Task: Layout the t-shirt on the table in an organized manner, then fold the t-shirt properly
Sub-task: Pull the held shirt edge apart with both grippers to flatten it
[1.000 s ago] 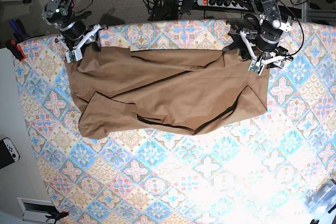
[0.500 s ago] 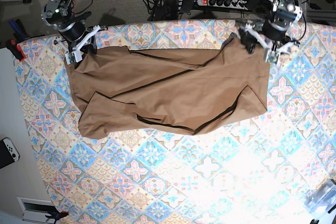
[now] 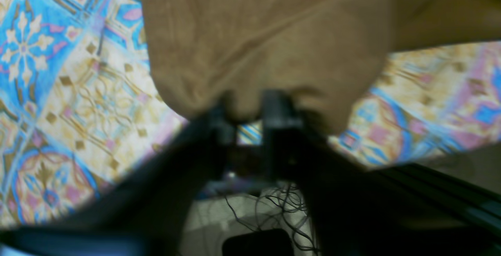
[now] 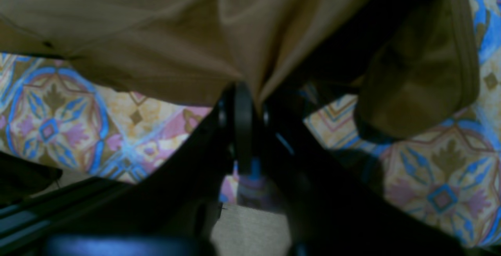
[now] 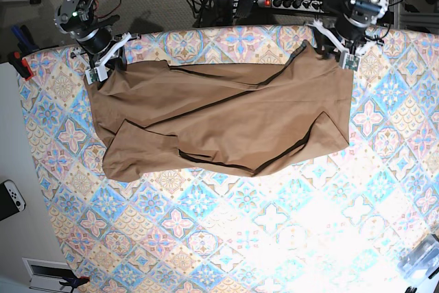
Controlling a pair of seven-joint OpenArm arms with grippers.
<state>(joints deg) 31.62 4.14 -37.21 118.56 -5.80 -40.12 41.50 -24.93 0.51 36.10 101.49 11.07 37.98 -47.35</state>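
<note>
A tan-brown soft fabric t-shirt (image 5: 219, 118) lies spread and rumpled on the bench (image 5: 274, 231) with its blue, pink and cream tile-patterned cloth. The right pincer (image 4: 250, 103) pinches a shirt corner tightly. The left pincer (image 3: 246, 105), partly spread, straddles the opposite corner's edge.

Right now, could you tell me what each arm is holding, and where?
The right gripper pinches the shirt at a far corner; whether the left gripper grips the other corner cannot be told.
</note>
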